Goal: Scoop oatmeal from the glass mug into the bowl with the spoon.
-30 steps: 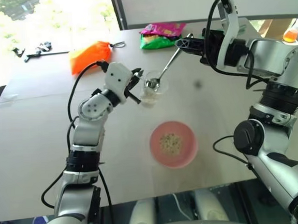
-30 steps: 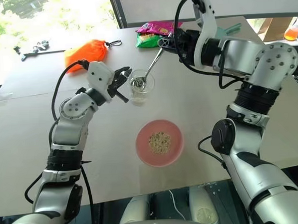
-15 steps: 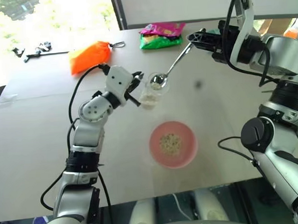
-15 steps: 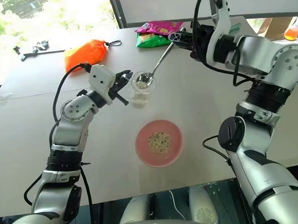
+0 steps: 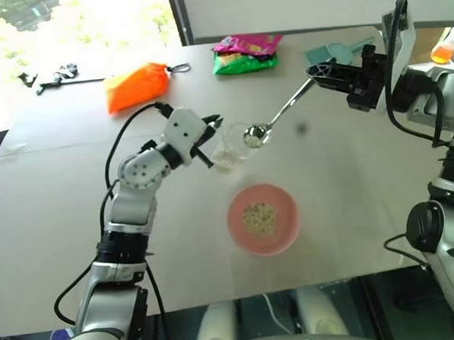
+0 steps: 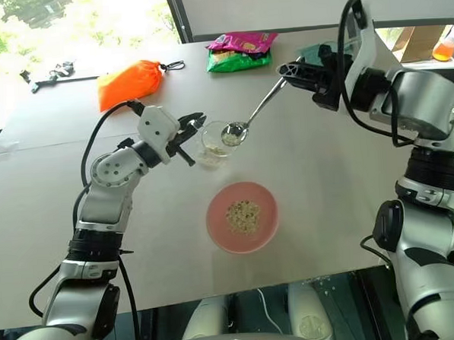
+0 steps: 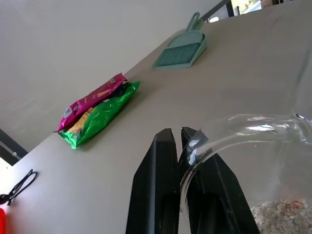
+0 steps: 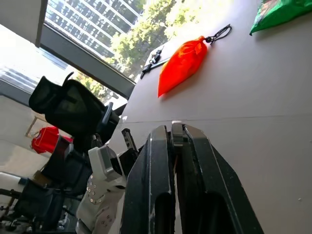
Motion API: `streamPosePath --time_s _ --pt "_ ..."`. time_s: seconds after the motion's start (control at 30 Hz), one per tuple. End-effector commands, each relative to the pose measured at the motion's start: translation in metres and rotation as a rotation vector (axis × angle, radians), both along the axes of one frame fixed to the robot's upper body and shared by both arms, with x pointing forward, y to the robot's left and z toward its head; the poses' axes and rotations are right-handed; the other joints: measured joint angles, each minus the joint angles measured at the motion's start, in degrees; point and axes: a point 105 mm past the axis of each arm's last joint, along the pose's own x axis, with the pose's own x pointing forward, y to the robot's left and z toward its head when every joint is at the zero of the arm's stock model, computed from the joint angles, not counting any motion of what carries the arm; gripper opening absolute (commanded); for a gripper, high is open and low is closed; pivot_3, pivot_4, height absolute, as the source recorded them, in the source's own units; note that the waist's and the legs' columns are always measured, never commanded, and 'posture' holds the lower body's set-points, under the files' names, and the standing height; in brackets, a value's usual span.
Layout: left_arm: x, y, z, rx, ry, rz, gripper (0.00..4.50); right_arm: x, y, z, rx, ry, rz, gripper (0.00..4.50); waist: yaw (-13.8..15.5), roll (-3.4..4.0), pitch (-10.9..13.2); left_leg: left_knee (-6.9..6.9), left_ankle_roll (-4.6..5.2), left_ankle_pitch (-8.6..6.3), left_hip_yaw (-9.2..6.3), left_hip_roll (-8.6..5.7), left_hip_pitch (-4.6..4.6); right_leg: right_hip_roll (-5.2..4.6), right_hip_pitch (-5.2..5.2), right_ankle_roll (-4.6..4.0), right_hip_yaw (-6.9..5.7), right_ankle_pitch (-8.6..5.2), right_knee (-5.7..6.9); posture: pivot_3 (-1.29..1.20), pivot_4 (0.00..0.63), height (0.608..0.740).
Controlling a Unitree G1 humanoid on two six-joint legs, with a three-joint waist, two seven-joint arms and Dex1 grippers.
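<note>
Carrying a load of oatmeal, the spoon hangs just off the glass mug, above and behind the pink bowl. My right gripper is clamped on the handle's end for reach; my left gripper pinches the mug's rim to steady it.

Loaded spoon — beside glass mug.

Upper-floor office or lab room: plain grey table beside large windows facing high-rise buildings.
</note>
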Motion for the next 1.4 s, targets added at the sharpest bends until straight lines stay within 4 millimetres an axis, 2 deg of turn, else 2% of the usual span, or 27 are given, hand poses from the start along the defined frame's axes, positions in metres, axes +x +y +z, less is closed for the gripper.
streamPosePath --time_s 0.03,0.4,0.67,0.77,0.9,1.07,1.27,1.4 --pt "-0.002 -0.005 0.015 0.037 -0.077 -0.031 0.05 -0.014 0.002 0.014 0.039 -0.086 0.047 0.0 0.1 0.0 0.0 0.0 0.0 0.0 -0.01 0.0 0.0 0.0 0.0 0.0 -0.01 0.0 0.0 0.0 0.15 0.74" --pt "-0.001 -0.012 0.018 0.049 -0.107 -0.078 0.05 -0.041 -0.001 -0.004 -0.032 -0.156 0.145 0.0 0.6 0.0 0.0 0.01 0.01 -0.01 -0.03 -0.01 -0.03 -0.01 0.01 0.0 -0.02 0.0 -0.06 0.0 0.15 0.74" --pt "-0.003 -0.015 0.02 0.052 -0.129 -0.116 0.05 -0.065 0.011 -0.039 -0.114 -0.139 0.21 0.0 1.1 -0.01 0.0 0.02 0.02 -0.01 -0.06 -0.01 -0.04 -0.02 0.04 0.0 -0.04 0.0 -0.08 0.0 0.15 0.74" --pt "-0.003 -0.015 0.021 0.049 -0.13 -0.114 0.05 -0.069 0.017 -0.045 -0.119 -0.138 0.186 0.0 1.2 -0.01 0.0 0.03 0.02 -0.01 -0.07 -0.01 -0.04 -0.01 0.03 0.0 -0.05 0.0 -0.07 0.0 0.15 0.74" --pt "-0.004 -0.013 0.022 0.046 -0.135 -0.109 0.05 -0.084 0.025 -0.061 -0.333 -0.257 0.164 0.0 1.7 -0.02 0.0 0.04 0.01 -0.01 -0.12 -0.01 -0.04 -0.01 0.05 0.0 -0.09 0.0 -0.09 0.0 0.15 0.74" --pt "-0.004 -0.011 0.024 0.044 -0.14 -0.104 0.05 -0.098 0.03 -0.065 -0.429 -0.408 0.208 0.0 2.0 -0.02 0.0 0.06 0.01 -0.01 -0.15 -0.02 -0.05 -0.01 0.09 0.01 -0.13 0.0 -0.13 0.0 0.15 0.74" --pt "-0.005 -0.011 0.025 0.035 -0.144 -0.105 0.05 -0.102 0.031 -0.065 -0.545 -0.603 0.216 0.0 2.0 -0.03 0.0 0.07 0.01 -0.01 -0.19 -0.01 -0.01 0.01 0.1 0.01 -0.16 0.0 -0.12 0.0 0.15 0.74" --pt "-0.005 -0.01 0.024 0.03 -0.139 -0.099 0.05 -0.11 0.03 -0.064 -0.554 -0.718 0.236 0.0 2.2 -0.04 0.0 0.08 0.01 -0.01 -0.19 -0.02 -0.01 0.01 0.11 0.01 -0.17 0.0 -0.14 0.0 0.15 0.74"
